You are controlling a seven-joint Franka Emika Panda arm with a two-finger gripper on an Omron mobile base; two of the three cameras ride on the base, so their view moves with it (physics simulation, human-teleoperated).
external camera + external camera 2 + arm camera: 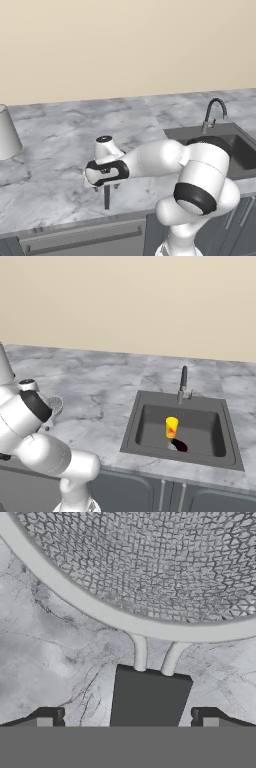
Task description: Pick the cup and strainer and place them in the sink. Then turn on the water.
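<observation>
Close in, the hand view has the gripper [129,718] spread wide and grasping nothing, its two dark fingertips [50,716] standing one on each side of the strainer [150,572]'s flat, dark, slab-like handle. From the handle's top end two pale wires fork upward to a smooth light rim, and inside that rim the fine grey mesh bulges as a round bowl toward twelve o'clock. Beneath lies the countertop [55,150], veined grey-white marble with a matte look. In the left base view the white arm reaches low over the counter toward nine o'clock, the handle's dark end poking out below the hand. Farther off, at about three o'clock in the right base view, the sink [131,428] is a dark grey square basin with a flat rim, and the cup [171,427], a small bright yellow tumbler with a red-orange mark, stands upright inside it. Behind the basin rises the thin dark gooseneck tap [183,383].
</observation>
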